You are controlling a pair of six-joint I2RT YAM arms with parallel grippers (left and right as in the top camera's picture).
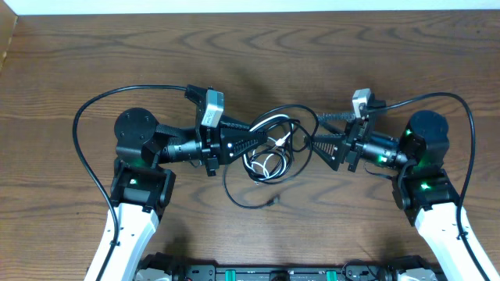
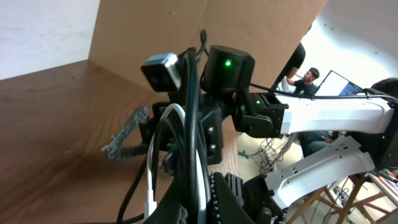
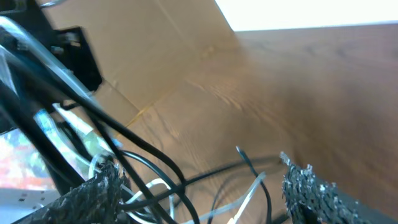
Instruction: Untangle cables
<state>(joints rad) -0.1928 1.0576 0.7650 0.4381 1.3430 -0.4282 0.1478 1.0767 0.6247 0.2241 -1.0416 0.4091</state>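
Cables (image 1: 269, 152): a black and white tangle at the middle of the desk (image 1: 250, 55), between the two arms; one black loop trails toward the near edge.
Why there: probably so each arm can draw strands apart toward the left and right edges.
Left fingers (image 1: 241, 142): appear closed on the cables, strands running through them.
Right fingers (image 3: 311, 190): spread wide, gripping nothing, straddling loose strands.

Wooden table (image 1: 258, 47), cardboard panel (image 2: 186, 22)
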